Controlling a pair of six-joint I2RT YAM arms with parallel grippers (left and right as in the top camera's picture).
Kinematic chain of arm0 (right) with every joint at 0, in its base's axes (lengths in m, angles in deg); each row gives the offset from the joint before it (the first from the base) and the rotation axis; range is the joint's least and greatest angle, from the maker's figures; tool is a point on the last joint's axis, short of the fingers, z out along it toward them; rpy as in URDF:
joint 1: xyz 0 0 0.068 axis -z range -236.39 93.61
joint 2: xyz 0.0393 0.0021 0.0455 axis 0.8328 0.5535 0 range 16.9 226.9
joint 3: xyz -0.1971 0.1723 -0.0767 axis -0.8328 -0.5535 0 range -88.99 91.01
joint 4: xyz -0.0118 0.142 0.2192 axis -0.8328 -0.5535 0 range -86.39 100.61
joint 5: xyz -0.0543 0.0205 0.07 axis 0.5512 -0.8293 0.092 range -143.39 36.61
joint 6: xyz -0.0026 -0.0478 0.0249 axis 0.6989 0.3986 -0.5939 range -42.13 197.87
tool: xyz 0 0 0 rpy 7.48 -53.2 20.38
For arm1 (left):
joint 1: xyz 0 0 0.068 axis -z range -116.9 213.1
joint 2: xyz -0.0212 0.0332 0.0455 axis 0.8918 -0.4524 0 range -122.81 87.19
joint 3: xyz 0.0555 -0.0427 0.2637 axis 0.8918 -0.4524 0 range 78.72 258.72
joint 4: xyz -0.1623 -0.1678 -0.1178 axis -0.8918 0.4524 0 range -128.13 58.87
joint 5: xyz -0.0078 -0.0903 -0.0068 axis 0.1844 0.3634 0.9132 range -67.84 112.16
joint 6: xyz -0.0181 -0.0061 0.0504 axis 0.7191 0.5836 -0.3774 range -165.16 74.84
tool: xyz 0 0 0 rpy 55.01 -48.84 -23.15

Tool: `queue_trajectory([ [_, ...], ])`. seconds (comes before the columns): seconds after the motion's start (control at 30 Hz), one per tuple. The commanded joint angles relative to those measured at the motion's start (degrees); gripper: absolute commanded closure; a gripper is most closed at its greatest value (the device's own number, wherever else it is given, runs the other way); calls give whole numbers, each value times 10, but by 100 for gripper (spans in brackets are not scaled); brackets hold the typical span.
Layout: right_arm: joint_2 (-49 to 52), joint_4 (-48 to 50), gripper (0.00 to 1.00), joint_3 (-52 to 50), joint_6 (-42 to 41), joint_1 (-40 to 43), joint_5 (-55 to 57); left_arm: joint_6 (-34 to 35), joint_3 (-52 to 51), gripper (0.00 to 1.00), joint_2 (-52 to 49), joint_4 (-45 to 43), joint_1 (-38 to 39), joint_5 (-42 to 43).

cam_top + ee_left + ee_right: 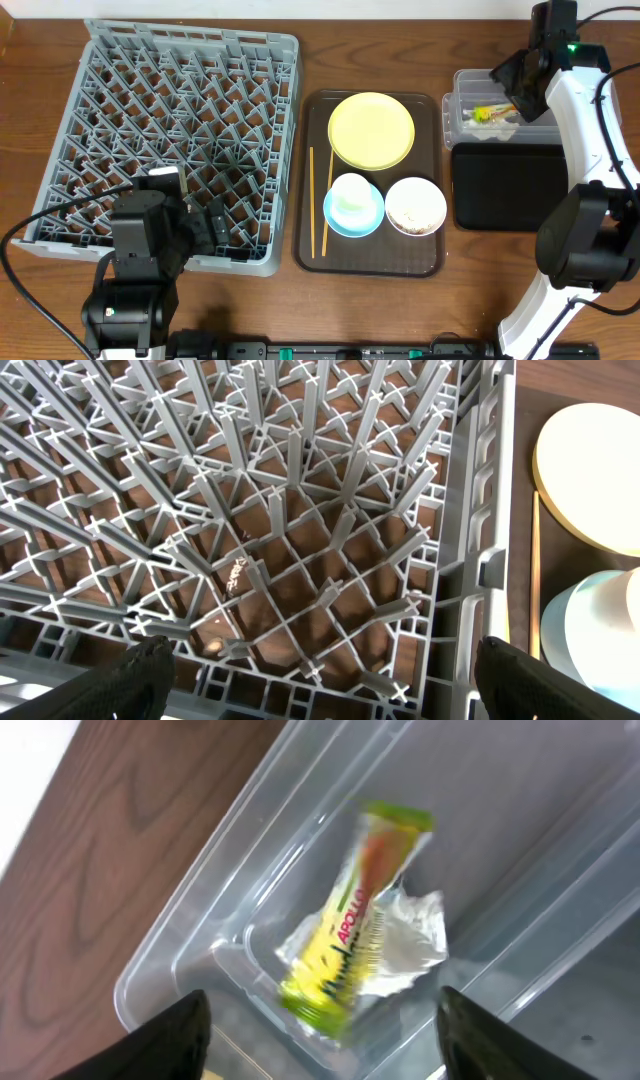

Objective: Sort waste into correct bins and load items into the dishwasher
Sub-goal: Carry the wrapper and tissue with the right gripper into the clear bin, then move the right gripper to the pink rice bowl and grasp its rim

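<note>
The yellow-green-orange snack wrapper point(350, 930) lies on a crumpled white tissue point(405, 945) inside the clear tub point(465, 85). My right gripper point(320, 1040) is open and empty just above them; it also shows in the overhead view point(522, 80). My left gripper point(320, 685) is open and empty over the grey dish rack's point(180, 140) front right corner. The yellow plate point(371, 130), white cup point(350, 195) on the blue saucer point(372, 220), white bowl point(415, 205) with rice scraps, and chopsticks point(312, 200) sit on the brown tray point(305, 255).
The shallow black tray point(505, 185) lies just in front of the clear tub at the right. The brown tray stands between the rack and the bins. Cables run along the table's left front.
</note>
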Motion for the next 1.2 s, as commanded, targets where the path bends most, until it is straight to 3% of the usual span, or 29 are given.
queue_trajectory([
  [0.0,-71,-14,28,9,142,-4,-51,3,12,4,1,1,2,3],
  [0.03,-86,-22,27,9,203,-7,-99,3,12,4,1,1,2,4],
  [0.07,-109,-46,24,8,321,-17,-197,3,12,4,1,1,2,3],
  [0.13,-133,-109,24,8,400,-47,-244,3,12,4,1,1,2,3],
  [0.27,-141,-222,29,0,466,-121,-209,3,12,4,1,1,2,4],
  [0.43,-154,-230,37,-76,466,-232,-158,3,12,4,1,1,2,3],
  [0.63,-280,-112,35,-246,409,-309,-109,2,12,4,1,1,2,3],
  [0.8,-349,-15,25,-377,455,-321,-108,2,12,4,1,1,2,3],
  [1.17,-343,80,39,-513,459,-321,-112,3,12,4,1,1,2,3],
])
